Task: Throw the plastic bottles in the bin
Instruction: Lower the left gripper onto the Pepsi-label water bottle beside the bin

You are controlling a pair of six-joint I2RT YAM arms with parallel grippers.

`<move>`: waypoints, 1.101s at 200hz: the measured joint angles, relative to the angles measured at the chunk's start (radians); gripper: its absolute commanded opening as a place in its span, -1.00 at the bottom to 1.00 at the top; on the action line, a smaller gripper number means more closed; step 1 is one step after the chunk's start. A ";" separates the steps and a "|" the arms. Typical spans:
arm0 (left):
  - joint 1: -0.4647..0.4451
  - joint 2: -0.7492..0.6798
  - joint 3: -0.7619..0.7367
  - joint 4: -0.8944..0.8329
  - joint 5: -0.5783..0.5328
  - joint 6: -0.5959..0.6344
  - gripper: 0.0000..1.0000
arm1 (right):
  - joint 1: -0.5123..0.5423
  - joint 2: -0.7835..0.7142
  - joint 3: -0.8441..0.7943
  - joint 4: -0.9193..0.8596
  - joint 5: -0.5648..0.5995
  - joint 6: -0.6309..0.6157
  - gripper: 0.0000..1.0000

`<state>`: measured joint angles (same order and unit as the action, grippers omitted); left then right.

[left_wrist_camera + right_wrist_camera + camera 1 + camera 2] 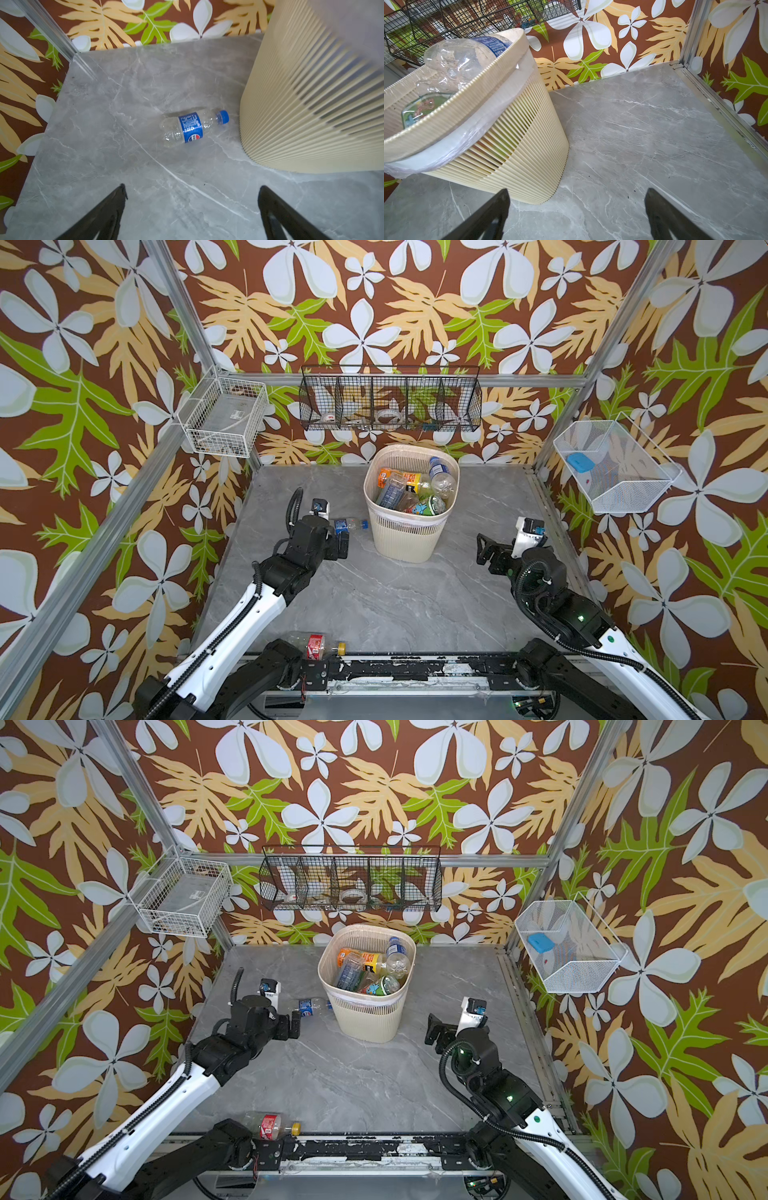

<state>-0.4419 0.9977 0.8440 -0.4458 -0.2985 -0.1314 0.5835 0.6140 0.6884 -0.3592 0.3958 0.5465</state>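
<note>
Left wrist view: our left gripper (193,187) gapes empty near the blue-label bottle (190,127).
Lying just beside the bin (301,104), it may roll as we close, or we clip the bin; our right gripper (576,191) is open too.
</note>
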 measured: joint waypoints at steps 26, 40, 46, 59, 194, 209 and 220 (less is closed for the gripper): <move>0.019 0.079 0.006 -0.006 0.011 0.082 1.00 | 0.000 -0.006 0.000 0.000 0.000 0.000 0.99; 0.041 0.107 0.017 -0.003 0.021 0.118 1.00 | 0.000 -0.009 0.000 0.000 0.000 0.000 0.99; 0.051 0.120 0.022 0.005 0.026 0.138 1.00 | 0.000 -0.010 0.000 0.000 0.000 0.000 0.99; 0.066 0.144 0.027 0.030 0.049 0.189 1.00 | 0.000 -0.011 -0.002 0.001 0.000 0.000 0.99; 0.179 0.539 0.188 0.138 0.206 0.466 1.00 | 0.000 0.014 -0.003 0.016 -0.078 0.014 0.99; 0.180 0.578 0.207 0.139 0.206 0.470 1.00 | 0.000 0.006 -0.003 0.015 -0.078 0.023 0.99; 0.180 0.607 0.223 0.141 0.206 0.473 1.00 | 0.000 0.003 -0.003 0.015 -0.080 0.026 0.99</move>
<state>-0.2619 1.6051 1.0672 -0.3050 -0.0925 0.3420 0.5835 0.6174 0.6849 -0.3439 0.3161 0.5724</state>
